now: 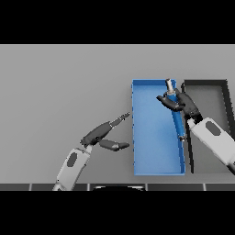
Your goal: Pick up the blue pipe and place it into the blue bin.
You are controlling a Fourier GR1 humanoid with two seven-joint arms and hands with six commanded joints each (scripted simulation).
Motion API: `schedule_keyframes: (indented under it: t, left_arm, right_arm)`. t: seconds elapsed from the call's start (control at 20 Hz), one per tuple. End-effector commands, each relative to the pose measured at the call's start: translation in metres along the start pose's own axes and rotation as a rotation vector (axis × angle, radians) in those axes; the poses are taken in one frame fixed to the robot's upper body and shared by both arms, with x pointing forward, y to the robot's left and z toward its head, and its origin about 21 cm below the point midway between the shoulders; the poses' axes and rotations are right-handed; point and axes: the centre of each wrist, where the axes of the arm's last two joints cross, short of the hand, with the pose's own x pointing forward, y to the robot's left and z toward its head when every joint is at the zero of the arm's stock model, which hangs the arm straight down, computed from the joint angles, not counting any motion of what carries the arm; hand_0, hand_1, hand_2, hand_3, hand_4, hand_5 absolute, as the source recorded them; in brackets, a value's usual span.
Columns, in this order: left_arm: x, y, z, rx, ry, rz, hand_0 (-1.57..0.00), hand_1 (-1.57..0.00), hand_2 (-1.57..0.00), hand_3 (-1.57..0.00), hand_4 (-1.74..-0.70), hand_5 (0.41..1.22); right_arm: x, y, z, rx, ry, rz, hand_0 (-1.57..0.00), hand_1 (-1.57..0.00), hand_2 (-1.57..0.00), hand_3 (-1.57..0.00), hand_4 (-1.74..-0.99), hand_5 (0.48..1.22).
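A: Where's the pipe (175,110)?
B: Pinched in the right hand (176,102), over the blue bin (153,137) at three o'clock.
A: Advice?
B: Lower it clear of the wall, then release (left hand (103,133) lies spread, idle, at nine o'clock of the bin).

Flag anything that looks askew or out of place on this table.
The blue pipe is not lying flat in the blue bin: it hangs in the air along the bin's right wall, its grey end poking above the far rim, with the right hand curled around it. Nothing else stands out.
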Motion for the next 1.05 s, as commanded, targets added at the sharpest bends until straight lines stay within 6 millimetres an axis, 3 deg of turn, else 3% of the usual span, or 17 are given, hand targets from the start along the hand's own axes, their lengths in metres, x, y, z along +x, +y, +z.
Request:
schedule_keyframes:
  t: [0.0, 0.1, 0.5, 1.0]
  left_arm:
    - [0.001, 0.0, -0.001, 0.002, 0.003, 0.002, 0.0, 0.0, 0.0, 0.0, -0.88, 0.429]
    - [0.002, 0.001, -0.001, 0.004, 0.0, 0.001, 0.0, 0.0, 0.0, 0.0, -0.89, 0.428]
    - [0.001, -0.005, -0.001, -0.001, 0.001, -0.001, 0.0, 0.0, 0.0, 0.0, -0.89, 0.429]
    - [-0.006, -0.01, -0.005, 0.007, 0.008, -0.009, 0.0, 0.0, 0.0, 0.0, -0.88, 0.431]
  right_arm:
    - [-0.004, 0.001, -0.001, 0.022, 0.042, 0.038, -0.24, -0.22, -0.22, -0.13, -1.142, 1.03]
    - [-0.012, 0.001, -0.004, 0.029, 0.084, 0.057, -0.16, -0.14, -0.14, -0.08, -1.083, 0.934]
    - [-0.017, 0.004, -0.007, 0.045, 0.144, 0.158, -0.03, -0.02, -0.02, -0.01, -1.036, 0.713]
    - [-0.011, 0.002, -0.008, 0.054, 0.15, 0.18, -0.01, -0.01, -0.01, 0.0, -1.022, 0.643]
